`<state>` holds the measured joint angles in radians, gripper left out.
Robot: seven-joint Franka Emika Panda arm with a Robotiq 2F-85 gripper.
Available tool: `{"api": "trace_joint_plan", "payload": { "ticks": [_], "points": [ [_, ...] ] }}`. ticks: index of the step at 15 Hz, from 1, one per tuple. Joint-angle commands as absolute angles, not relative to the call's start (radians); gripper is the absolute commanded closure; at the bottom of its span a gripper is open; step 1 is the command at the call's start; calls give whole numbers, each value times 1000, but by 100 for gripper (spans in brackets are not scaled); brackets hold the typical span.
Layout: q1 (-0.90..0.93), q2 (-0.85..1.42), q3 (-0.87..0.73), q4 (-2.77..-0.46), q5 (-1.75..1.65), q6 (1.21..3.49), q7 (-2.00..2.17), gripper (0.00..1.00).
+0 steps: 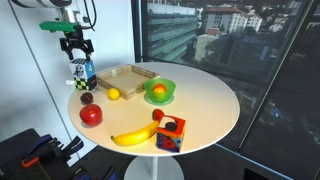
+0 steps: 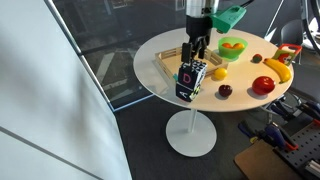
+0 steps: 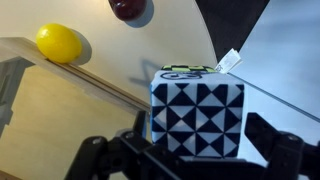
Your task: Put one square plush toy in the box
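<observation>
The plush cube (image 3: 198,118) sits low and centre in the wrist view. It is soft-cornered, its near face is printed with black-and-white triangles, and a small cloth tag sticks out at its upper right corner. The dark fingers (image 3: 288,150) stand spread wide on either side of it, released and clear of its sides. In an exterior view the cube rests at the left rim of the round white surface (image 1: 205,110), just beside the box (image 1: 130,75), a shallow tray of pale wood with low walls. Farther right lie a smooth yellow lemon (image 1: 113,94), a glossy green bowl (image 1: 168,98), a round red apple (image 1: 91,115) and a curved banana (image 1: 133,137).
</observation>
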<state>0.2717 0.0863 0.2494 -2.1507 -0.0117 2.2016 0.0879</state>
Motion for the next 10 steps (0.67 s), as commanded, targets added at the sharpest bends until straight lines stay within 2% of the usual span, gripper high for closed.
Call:
{"api": "trace_joint_plan", "payload": {
  "ticks": [1, 7, 8, 9, 10],
  "points": [
    [275, 111, 251, -2129, -29, 2209, 113, 0],
    [276, 137, 250, -2133, -28, 2219, 107, 0],
    [276, 140, 250, -2132, -24, 2218, 102, 8],
    [276, 140, 250, -2131, -24, 2215, 105, 26],
    [275, 139, 251, -2129, -17, 2209, 99, 34]
  ]
}}
